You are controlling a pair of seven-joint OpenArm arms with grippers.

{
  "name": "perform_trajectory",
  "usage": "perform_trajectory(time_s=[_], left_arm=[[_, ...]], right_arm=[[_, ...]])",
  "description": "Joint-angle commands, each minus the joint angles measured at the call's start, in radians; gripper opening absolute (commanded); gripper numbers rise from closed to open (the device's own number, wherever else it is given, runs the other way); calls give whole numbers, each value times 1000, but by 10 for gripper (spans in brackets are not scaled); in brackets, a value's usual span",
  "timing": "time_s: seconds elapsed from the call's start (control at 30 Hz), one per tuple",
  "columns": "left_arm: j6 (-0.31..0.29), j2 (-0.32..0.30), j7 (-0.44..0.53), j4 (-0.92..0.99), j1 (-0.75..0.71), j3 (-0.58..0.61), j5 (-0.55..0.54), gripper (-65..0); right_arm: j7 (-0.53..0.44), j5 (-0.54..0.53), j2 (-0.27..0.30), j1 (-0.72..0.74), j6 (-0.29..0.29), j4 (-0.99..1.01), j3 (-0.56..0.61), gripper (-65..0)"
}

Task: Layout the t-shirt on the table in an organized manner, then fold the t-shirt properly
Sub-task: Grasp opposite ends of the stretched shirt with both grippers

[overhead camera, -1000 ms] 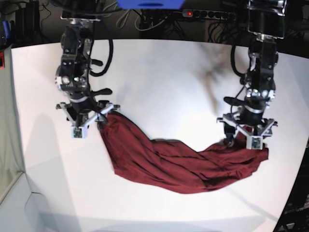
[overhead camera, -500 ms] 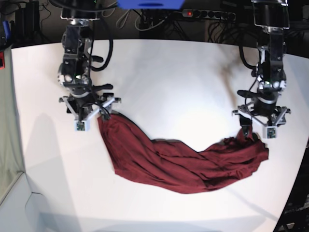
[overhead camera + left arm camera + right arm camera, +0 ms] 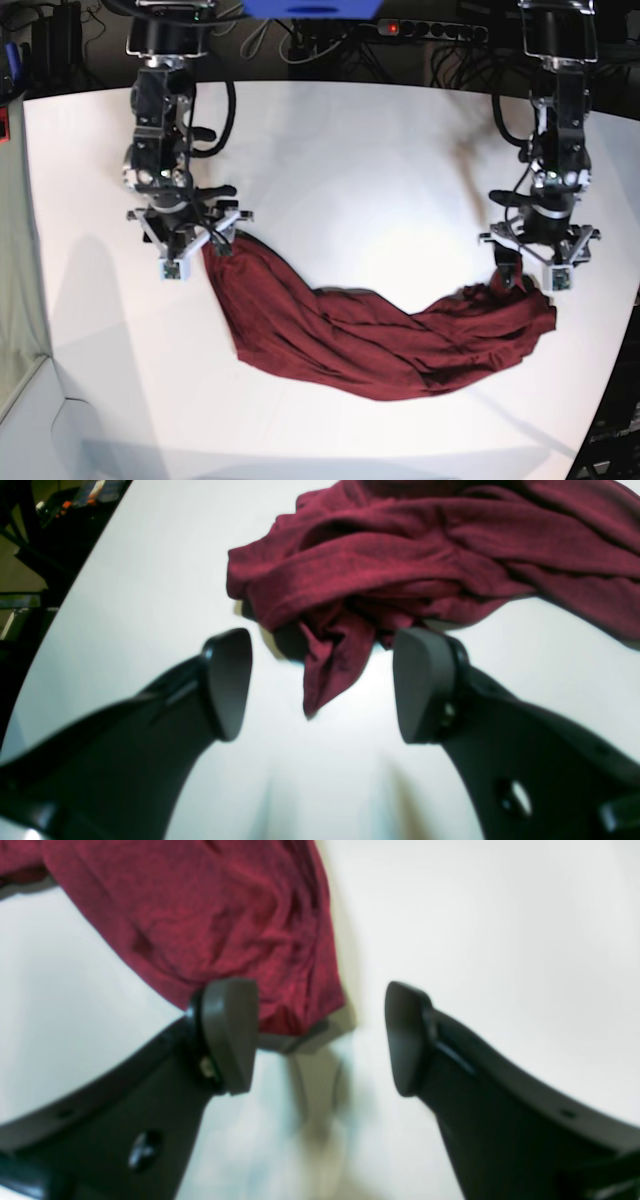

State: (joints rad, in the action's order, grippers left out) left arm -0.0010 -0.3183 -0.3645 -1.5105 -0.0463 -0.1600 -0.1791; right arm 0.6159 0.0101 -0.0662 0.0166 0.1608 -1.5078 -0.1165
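base view shows you the t-shirt (image 3: 375, 340) lying in a long wrinkled band across the front half of the table (image 3: 340, 160), sagging toward the near edge in the middle and rising at both ends; your right gripper (image 3: 190, 245) hangs over the end on this view's left, your left gripper (image 3: 530, 268) over the bunched end on this view's right. look at the right wrist view — the right gripper (image 3: 320, 1037) has its jaws spread apart with a corner of the t-shirt between them; the t-shirt (image 3: 200, 915) edge lies just behind one pad, and you cannot tell whether it touches. in the left wrist view the left gripper (image 3: 320, 685) also stands apart; a crumpled flap of the t-shirt (image 3: 400, 555) points down into the gap, clear of both pads — neither pincer clamps the cloth.
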Motion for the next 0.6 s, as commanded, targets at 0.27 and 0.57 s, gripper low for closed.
perform_trajectory(time_s=[0.27,0.57], left_arm=[[3,-20,28,113,46,-10,3,-223],[3,-22,28,190,82,-72,3,-223]], right_arm=[[-29,-8,4,35,1,25,-2,-280],[-29,-8,24,32,1,14,-4,-281]])
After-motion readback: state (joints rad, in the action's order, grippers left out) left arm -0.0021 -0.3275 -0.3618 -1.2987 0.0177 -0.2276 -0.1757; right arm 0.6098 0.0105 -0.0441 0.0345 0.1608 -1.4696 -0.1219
